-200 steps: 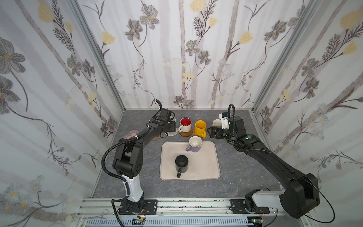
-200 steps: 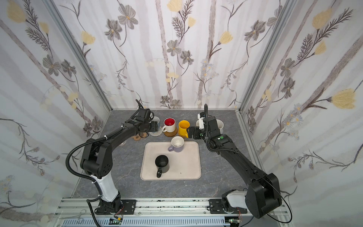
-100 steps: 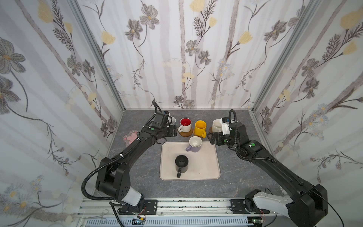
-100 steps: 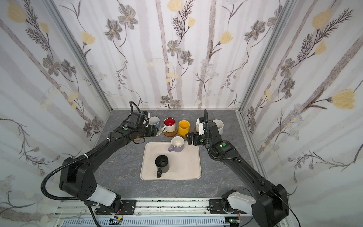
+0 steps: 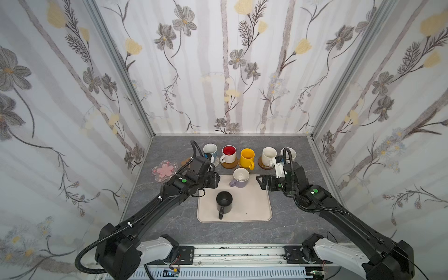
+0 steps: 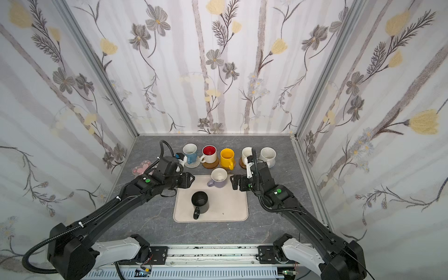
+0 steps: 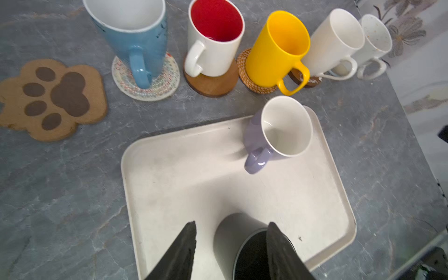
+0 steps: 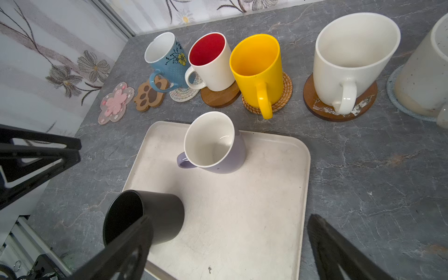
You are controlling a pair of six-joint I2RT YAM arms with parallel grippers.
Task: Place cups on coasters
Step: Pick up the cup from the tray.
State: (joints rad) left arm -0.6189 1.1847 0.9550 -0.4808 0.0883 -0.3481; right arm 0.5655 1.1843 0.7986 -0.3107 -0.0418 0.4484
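While both arms hover well above the table, the left gripper gapes narrowly and the right gripper widely, both empty. The lavender mug and black mug stand on the tray.

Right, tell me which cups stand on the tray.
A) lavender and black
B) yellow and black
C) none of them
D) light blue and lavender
A: in a top view, only the lavender mug and the black mug stand on the beige tray.
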